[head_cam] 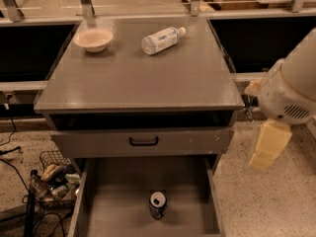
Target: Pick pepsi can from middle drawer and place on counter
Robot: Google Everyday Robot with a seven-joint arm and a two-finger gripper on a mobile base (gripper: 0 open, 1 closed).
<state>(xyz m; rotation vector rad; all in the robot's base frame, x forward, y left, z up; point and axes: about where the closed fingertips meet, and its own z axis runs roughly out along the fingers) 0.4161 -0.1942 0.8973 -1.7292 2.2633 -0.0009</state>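
Camera view looks down on the counter [138, 78], a matte grey top set on a speckled floor [269, 204], with metal railing posts [85, 1] seen behind it. A shallow bowl [93, 38] and a clear bottle [161, 39], lying on its side, are set near the back of the counter. Below, a shut drawer front [197, 142] with a black handle is seen, and under it the middle drawer [116, 201] is pulled out. A wire basket [53, 177] of clutter is placed left of it. The pepsi can [158, 205] stands upright on the drawer floor near the front, dark-sided with a silver top. The gripper [268, 146] hangs to the right of the cabinet, well apart from the can; it is fully open, and nothing is seen held.
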